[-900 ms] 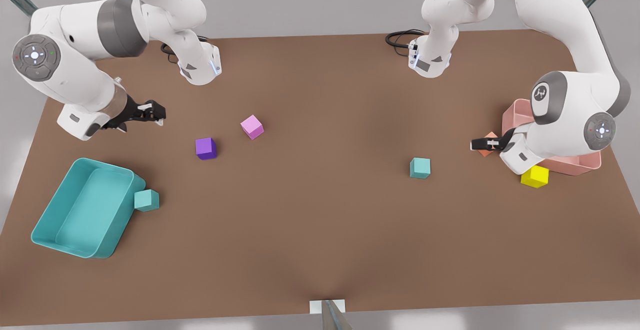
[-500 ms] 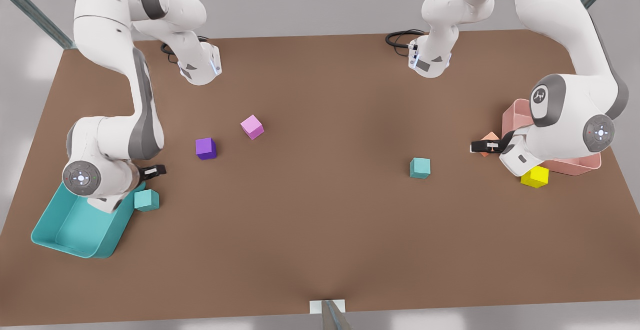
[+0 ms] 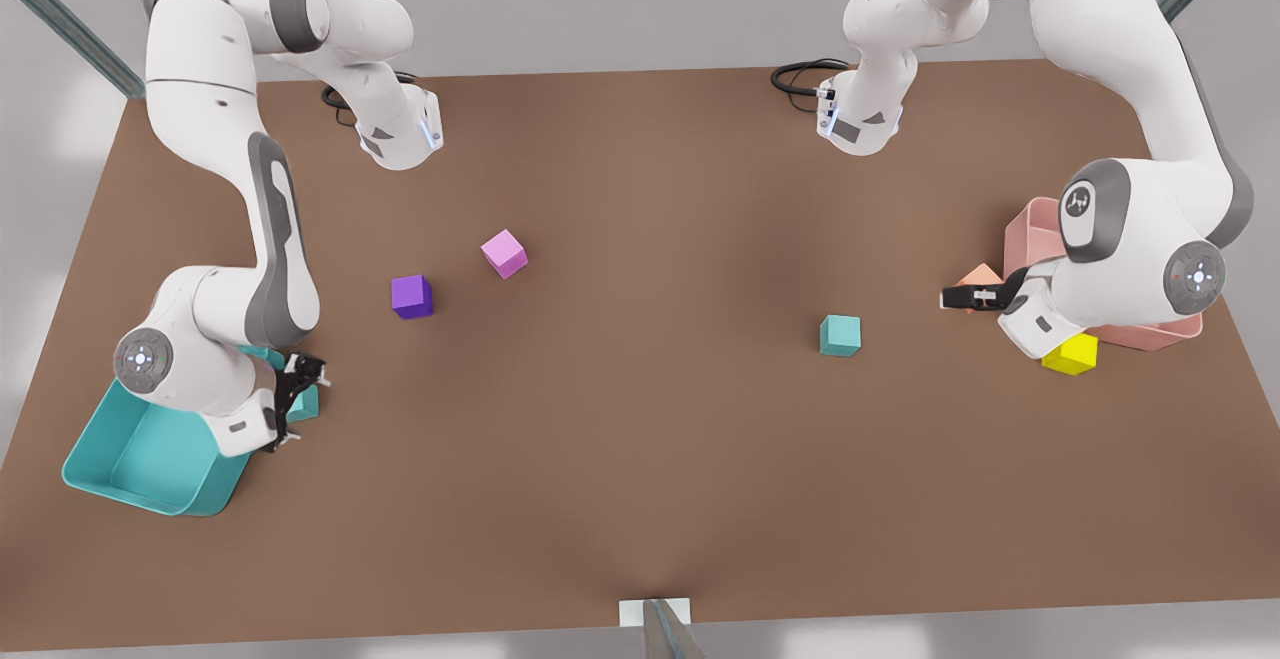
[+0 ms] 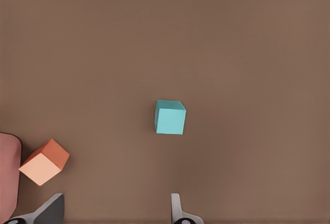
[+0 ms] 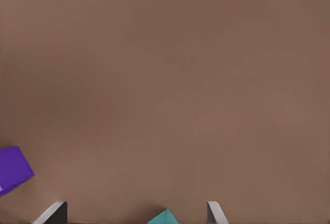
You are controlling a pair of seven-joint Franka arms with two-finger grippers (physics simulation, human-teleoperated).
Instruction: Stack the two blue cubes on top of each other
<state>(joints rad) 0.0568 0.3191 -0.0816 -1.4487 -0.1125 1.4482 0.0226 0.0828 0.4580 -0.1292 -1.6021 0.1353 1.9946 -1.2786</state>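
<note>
Moved since the earlier frame: my right gripper (image 3: pixel 297 401), from open bench down over the blue cube beside the tray (image 3: pixel 306 403). Fingers (image 5: pixel 214 212) spread, cube corner between them, nothing pinched yet. Second blue cube (image 3: pixel 840 335) sits on bare bench (image 3: pixel 640 459), nearer my left gripper (image 3: pixel 955 296), which waits with fingers (image 4: pixel 177 208) spread, next to the orange cube (image 3: pixel 979 276). Teal tray (image 3: pixel 120 464): no cube visible inside. Pink tray (image 3: pixel 1035 229): contents hidden. Purple cube (image 3: pixel 411 296): apart.
</note>
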